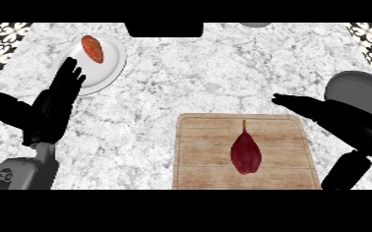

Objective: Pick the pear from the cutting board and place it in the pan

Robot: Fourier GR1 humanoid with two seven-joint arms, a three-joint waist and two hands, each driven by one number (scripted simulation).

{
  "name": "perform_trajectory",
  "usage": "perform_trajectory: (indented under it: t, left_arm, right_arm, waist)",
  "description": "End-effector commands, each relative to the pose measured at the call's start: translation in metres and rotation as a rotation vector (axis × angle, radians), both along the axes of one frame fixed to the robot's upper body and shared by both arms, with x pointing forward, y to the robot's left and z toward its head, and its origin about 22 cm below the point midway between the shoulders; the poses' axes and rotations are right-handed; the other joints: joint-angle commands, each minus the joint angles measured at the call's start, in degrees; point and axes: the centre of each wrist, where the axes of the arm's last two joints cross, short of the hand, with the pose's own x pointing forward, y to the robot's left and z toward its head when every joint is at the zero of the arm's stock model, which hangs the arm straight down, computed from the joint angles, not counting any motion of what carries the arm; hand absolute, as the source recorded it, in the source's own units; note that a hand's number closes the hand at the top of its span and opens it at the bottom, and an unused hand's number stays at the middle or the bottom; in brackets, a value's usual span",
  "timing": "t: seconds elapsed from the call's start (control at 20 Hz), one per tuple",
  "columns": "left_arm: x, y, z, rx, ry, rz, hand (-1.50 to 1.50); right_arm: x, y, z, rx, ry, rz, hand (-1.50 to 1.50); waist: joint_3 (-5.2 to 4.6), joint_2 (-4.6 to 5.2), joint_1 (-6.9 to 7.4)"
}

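Lower centre on the pale wooden cutting board: dark red pear untouched, right hand spread above-right, reach step; next lower, curl round pear, carry toward grey pan.

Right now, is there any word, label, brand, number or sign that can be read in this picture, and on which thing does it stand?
None can be read.
Cutting board, dark red pear, white plate with its orange food, marble counter: no text.
Left forearm: a small dark mark at the picture's edge, too blurred to read.
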Motion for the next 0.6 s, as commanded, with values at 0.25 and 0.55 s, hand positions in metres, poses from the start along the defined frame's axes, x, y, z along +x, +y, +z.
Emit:
perform_trajectory:
  t: [0.25,0.55]
  left_arm:
    - [0.003,0.003,0.006,-0.014,-0.004,-0.006,0.0]
    - [0.013,0.005,0.003,-0.019,0.008,0.008,0.0]
  right_arm:
    - [-0.01,0.037,-0.005,-0.071,-0.081,-0.025,-1.5]
    - [-0.004,0.08,-0.008,-0.073,-0.029,-0.028,-1.5]
  waist:
    - [0.01,0.02,0.04]
    - [0.0,0.07,0.14]
